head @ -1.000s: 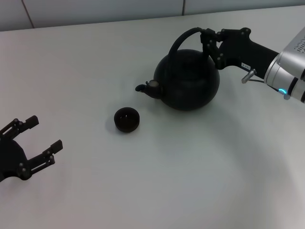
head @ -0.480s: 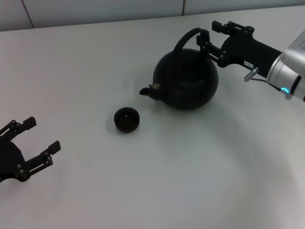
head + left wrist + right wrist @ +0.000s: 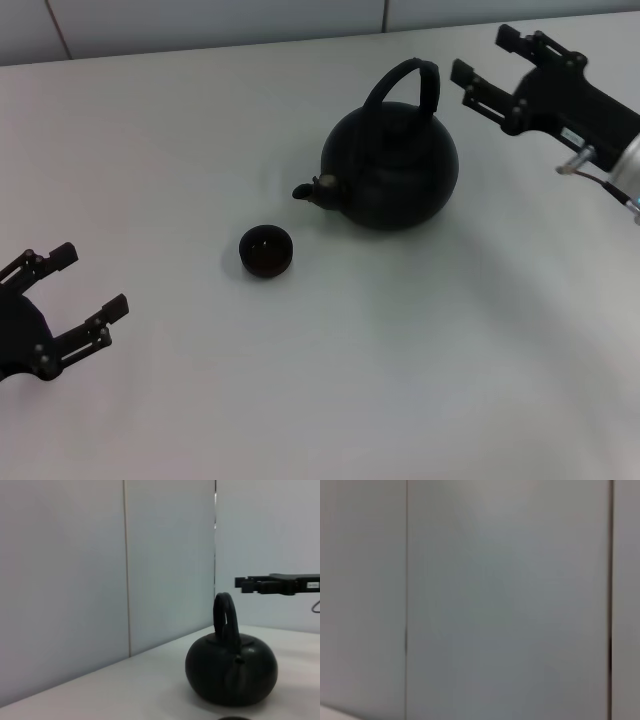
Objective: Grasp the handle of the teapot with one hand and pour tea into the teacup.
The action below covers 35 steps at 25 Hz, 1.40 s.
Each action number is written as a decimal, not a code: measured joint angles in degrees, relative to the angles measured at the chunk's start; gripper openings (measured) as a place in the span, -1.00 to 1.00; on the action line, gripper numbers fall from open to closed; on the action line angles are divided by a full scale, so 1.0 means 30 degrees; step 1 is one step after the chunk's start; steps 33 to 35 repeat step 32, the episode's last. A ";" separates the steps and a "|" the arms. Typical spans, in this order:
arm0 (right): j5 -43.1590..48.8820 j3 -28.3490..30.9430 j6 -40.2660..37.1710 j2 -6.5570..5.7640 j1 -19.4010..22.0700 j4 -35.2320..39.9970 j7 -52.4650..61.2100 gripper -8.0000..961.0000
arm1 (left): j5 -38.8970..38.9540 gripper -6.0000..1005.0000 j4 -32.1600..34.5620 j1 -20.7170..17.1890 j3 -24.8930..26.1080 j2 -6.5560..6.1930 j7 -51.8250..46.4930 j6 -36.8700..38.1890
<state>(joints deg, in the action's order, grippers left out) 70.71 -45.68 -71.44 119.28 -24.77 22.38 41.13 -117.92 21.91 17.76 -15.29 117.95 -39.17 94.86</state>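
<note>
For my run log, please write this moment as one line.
right hand: open, clear of handle | teapot: upright on table | left hand: open, idle

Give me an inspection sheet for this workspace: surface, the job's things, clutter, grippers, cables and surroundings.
Surface: white table, bare apart from the job's things.
Teapot: upright, spout pointing toward the cup; handle standing up, nothing gripping it.
Cup: upright, just in front of the spout, apart from the teapot.
Clutter: nothing seen.
Right gripper: jaws open, beside the handle and clear of it, above the table's far right.
Left gripper: jaws open, idle at the near left, holding nothing.
Cables: a thin wire at the right wrist.
Surroundings: pale panelled wall behind the table.
</note>
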 joint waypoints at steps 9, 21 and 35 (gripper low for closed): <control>0.2935 0.0171 -0.6642 -0.1016 0.2765 0.2458 0.4478 0.51 | -0.0187 0.66 0.0644 0.1106 -0.1258 -0.0829 -0.2703 0.1513; 1.3126 0.0495 -0.9249 -0.3894 0.0628 0.4348 1.0836 0.51 | -0.0297 0.66 0.3228 0.3133 -0.5523 -0.2185 -0.8163 0.2838; 1.4935 0.0547 -0.8750 -0.3964 -0.0197 0.4807 1.1153 0.51 | -0.0954 0.66 0.4244 0.3605 -0.5800 -0.2196 -0.9081 0.2549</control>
